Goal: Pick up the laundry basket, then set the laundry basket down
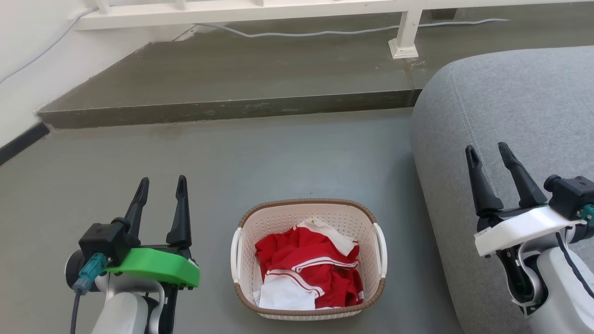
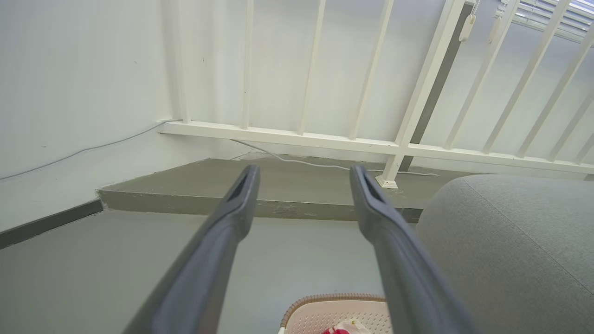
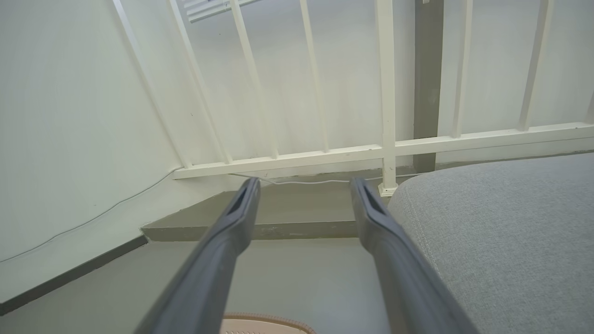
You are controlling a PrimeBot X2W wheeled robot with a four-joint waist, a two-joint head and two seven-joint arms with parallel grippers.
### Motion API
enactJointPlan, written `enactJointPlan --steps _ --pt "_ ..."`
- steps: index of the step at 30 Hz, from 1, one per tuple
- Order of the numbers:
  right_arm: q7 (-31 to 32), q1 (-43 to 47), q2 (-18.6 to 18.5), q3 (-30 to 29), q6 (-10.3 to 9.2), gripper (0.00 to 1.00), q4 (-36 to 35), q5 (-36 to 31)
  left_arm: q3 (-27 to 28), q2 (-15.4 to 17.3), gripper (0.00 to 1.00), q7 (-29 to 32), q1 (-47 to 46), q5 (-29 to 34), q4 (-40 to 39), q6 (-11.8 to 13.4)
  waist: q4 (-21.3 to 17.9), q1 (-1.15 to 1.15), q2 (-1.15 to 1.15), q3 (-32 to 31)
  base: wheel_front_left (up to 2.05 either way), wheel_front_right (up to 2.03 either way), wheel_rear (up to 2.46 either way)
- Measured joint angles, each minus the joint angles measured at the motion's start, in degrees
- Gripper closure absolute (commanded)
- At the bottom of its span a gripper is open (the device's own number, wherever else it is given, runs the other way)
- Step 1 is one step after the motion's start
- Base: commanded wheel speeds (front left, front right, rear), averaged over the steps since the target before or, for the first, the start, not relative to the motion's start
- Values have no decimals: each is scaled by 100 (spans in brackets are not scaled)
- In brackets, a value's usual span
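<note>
Your left gripper [image 1: 163, 180] and right gripper [image 1: 487, 148] both hang spread and empty, with the laundry basket [image 1: 287, 221], holding red and white clothes [image 1: 306, 262], on the floor [image 1: 278, 157] between them, touching neither.

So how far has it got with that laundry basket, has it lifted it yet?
Nothing looks done yet. The laundry basket sits on the floor with red and white clothes inside. In hand: the left gripper and right gripper hang open on either side of it, touching nothing. Left to do: grip the white side handles, lift, then set it down.
</note>
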Motion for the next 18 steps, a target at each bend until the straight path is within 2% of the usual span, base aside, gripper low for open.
enactJointPlan --steps 18 --pt "0 122 218 -216 177 0 -27 -268 111 -83 0 0 84 176 -46 -214 -24 0 0 30 0 0 0"
